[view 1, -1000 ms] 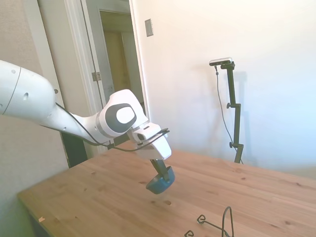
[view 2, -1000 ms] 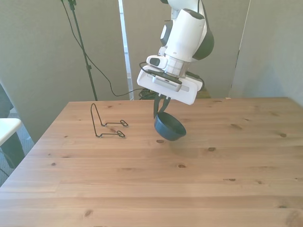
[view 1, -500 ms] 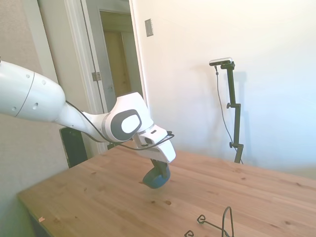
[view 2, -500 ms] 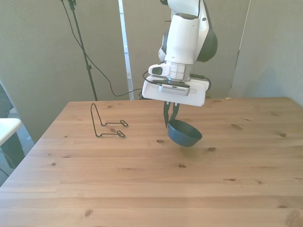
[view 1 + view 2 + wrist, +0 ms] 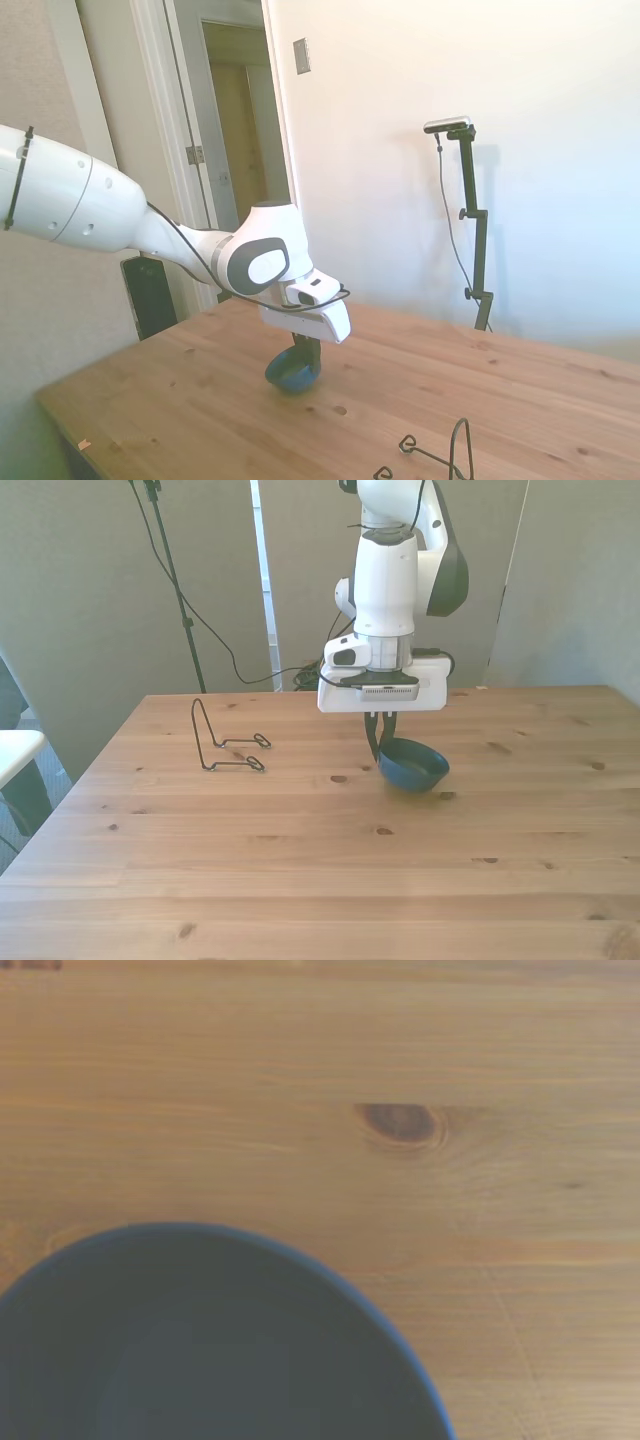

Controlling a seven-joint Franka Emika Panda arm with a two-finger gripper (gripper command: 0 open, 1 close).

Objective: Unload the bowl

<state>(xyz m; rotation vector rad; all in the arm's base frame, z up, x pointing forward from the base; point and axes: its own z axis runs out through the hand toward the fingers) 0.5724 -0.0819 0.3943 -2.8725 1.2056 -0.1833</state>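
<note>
Item: bowl (image 5: 414, 766), dark teal-blue, glossy. It is held tilted, low over the table (image 5: 300, 870), directly under the tool (image 5: 378, 742) and slightly toward the front view's right of it. Whether its base is touching the wood or hanging just above cannot be told. In the wrist view the bowl (image 5: 200, 1350) is filling the lower part of the picture, with bare planks and a dark knot beyond its rim.

Item: tool, pointing straight down, fingers clenched on the bowl's near rim, one inside and one outside as far as the front view shows.

Item: wire rack (image 5: 225, 745), thin black, standing on the table well apart from the tool, toward the front view's left. Nothing is resting in it.

Task status, as a judgement: the bowl is already out of the rack and carried clear of it, so the main part of unloading appears done. Remaining: settling the bowl fully on the table, releasing the rim, and lifting the tool away without tipping the bowl.
</note>
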